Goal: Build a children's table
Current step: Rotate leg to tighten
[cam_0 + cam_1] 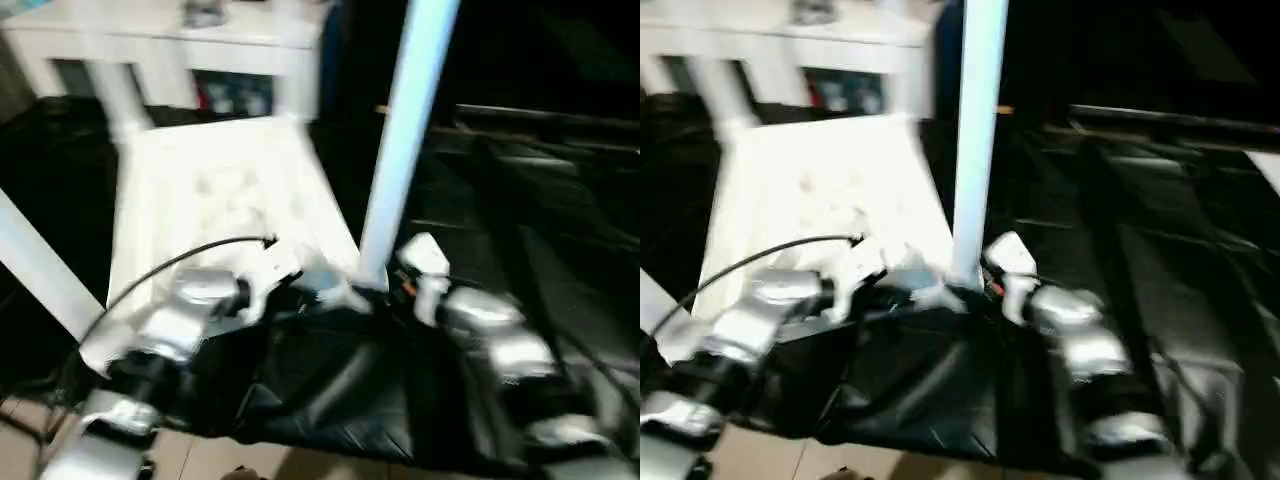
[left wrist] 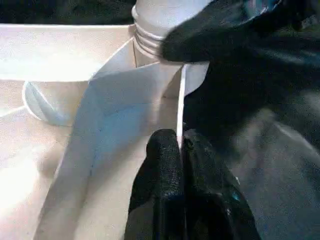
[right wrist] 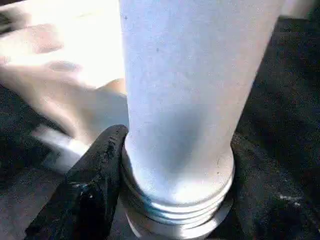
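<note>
- At the tabletop's (image 1: 215,215) near right corner, the right gripper (image 3: 165,190) clamped the upright leg (image 1: 405,140), its threads exposed (not seated).
- Left gripper (image 2: 181,150) pinched the rim; keep the leg plumb while twisting.

One tabletop (image 1: 210,200) lies upside down. Four legs stand out: one (image 1: 405,140) at the near corner, one (image 1: 40,265) at the left, two (image 1: 118,95) (image 1: 296,75) farther back. One cabinet (image 1: 160,40) stands behind.
</note>
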Robot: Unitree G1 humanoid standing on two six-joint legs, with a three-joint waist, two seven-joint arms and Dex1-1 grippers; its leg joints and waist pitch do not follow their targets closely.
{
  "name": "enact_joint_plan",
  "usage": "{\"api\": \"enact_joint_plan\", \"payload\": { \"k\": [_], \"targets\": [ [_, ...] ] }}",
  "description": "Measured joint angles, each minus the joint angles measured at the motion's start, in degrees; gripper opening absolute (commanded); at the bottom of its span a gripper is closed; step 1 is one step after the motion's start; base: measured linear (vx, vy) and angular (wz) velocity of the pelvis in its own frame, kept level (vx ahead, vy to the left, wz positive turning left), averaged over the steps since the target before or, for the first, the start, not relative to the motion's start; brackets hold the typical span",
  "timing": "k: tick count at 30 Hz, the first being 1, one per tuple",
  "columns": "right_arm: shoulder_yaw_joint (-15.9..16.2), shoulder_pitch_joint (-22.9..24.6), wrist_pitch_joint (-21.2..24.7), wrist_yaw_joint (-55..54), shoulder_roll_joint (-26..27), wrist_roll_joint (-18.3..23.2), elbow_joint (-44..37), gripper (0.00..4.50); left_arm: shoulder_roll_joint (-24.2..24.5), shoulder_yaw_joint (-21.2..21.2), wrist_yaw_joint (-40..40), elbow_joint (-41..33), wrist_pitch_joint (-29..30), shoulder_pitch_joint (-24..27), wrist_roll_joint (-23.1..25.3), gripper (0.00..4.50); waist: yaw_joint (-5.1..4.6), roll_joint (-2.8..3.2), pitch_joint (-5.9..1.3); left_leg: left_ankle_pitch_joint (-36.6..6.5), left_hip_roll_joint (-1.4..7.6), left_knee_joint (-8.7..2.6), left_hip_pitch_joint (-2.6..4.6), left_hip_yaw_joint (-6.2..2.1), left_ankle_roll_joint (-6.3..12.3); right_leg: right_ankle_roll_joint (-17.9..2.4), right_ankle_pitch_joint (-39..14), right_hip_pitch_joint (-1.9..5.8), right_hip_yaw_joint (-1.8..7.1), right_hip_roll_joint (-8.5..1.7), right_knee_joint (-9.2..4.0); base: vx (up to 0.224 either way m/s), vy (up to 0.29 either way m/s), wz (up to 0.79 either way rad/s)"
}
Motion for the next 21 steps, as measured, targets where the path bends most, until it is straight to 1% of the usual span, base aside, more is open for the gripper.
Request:
{"api": "enact_joint_plan", "payload": {
  "k": [2, 4, 5, 6, 7, 9, 12, 14, 16, 18, 21],
  "targets": [
    [-0.79, -0.39, -0.03, -4.28, 1.36, -0.15, 0.80, 2.72, -1.63, 0.06, 2.64, 0.23, 0.51, -0.23, 0.38, 0.00, 0.02, 0.00, -0.01, 0.00, -0.03, -0.03, 0.00, 0.00, 0.00, 0.00, 0.00, 0.02, 0.03, -0.01, -0.05, 0.000, 0.000, 0.00],
    [-1.16, -0.63, -0.88, -6.38, 1.94, -1.30, 1.35, 2.72, -2.86, 0.27, 4.19, 0.38, 0.73, -0.31, 0.76, 0.00, 0.09, 0.05, -0.04, 0.00, -0.11, -0.04, -0.03, 0.00, 0.00, 0.02, 0.01, 0.02, 0.08, -0.05, -0.05, 0.000, 0.000, 0.00],
    [-1.16, -0.60, -1.52, -6.43, 1.89, -1.78, 1.57, 3.07, -3.02, 0.25, 4.21, 0.38, 0.72, -0.31, 0.91, 0.00, 0.11, 0.08, -0.06, 0.00, -0.16, -0.06, -0.03, 0.00, 0.01, 0.02, 0.02, 0.03, 0.12, -0.07, -0.04, 0.000, 0.000, 0.00],
    [-1.17, -0.50, -1.98, -6.42, 1.89, -1.92, 1.65, 3.28, -3.05, 0.05, 4.13, 0.37, 0.68, -0.31, 0.93, 0.00, 0.12, 0.13, -0.09, 0.00, -0.20, -0.09, -0.02, 0.00, 0.01, 0.03, 0.02, 0.03, 0.14, -0.08, -0.04, 0.000, 0.000, 0.00],
    [-1.17, -0.45, -2.22, -6.41, 1.90, -1.94, 1.65, 3.42, -3.05, -0.02, 4.01, 0.37, 0.66, -0.32, 0.93, 0.00, 0.14, 0.15, -0.10, 0.00, -0.20, -0.10, -0.02, 0.00, 0.01, 0.03, 0.03, 0.03, 0.14, -0.08, -0.03, 0.000, 0.000, 0.00],
    [-1.17, -0.40, -2.48, -5.88, 1.90, -1.92, 1.65, 3.53, -3.04, -0.03, 3.90, 0.37, 0.60, -0.37, 0.95, 0.00, 0.15, 0.16, -0.11, 0.00, -0.19, -0.13, -0.02, -0.03, 0.01, 0.03, 0.03, 0.02, 0.13, -0.08, 0.00, 0.000, 0.000, 0.00],
    [-0.76, -0.40, -4.43, -5.13, 1.32, -2.56, 2.15, 3.85, -2.82, 0.00, 3.61, 0.43, -0.27, -0.37, 1.05, 0.00, 0.15, 0.18, -0.10, 0.00, -0.19, -0.18, -0.09, -0.04, 0.01, 0.03, 0.04, -0.05, 0.10, -0.08, 0.01, 0.000, 0.000, 0.00],
    [-0.07, -0.67, -5.76, -3.38, 0.42, -2.59, 2.85, 3.85, -2.44, 0.05, 2.84, 0.44, -0.81, -0.37, 1.02, 0.00, 0.13, 0.18, -0.10, 0.00, -0.19, -0.19, -0.11, -0.04, 0.01, 0.02, 0.04, -0.06, 0.09, -0.08, 0.00, 0.000, 0.000, 0.00],
    [0.52, -0.99, -6.75, 0.92, -1.48, -2.29, 3.47, 3.85, -1.47, -0.04, 0.92, 0.41, -1.43, -0.33, 0.54, 0.00, 0.12, 0.16, -0.09, 0.00, -0.18, -0.19, -0.15, -0.05, 0.01, 0.02, 0.05, -0.08, 0.08, -0.08, 0.00, 0.000, 0.000, 0.00],
    [1.09, -1.16, -7.71, 6.07, -3.33, -2.23, 3.55, 3.85, -0.12, -0.07, -1.89, 0.07, -1.84, -0.13, -0.10, 0.00, 0.16, 0.16, -0.09, 0.00, -0.17, -0.20, -0.19, -0.07, 0.01, -0.04, 0.08, -0.10, 0.07, -0.07, 0.02, 0.000, 0.000, 0.00],
    [1.88, -2.12, -9.21, 13.26, -5.86, -1.76, 4.37, 3.85, 2.01, 0.07, -7.11, -1.63, -1.66, 0.99, -2.46, 0.00, 0.36, 0.17, -0.08, 0.00, -0.14, -0.21, -0.30, -0.08, 0.01, -0.29, 0.22, -0.17, 0.03, -0.06, 0.03, 0.000, 0.000, 0.00]
  ]
}}
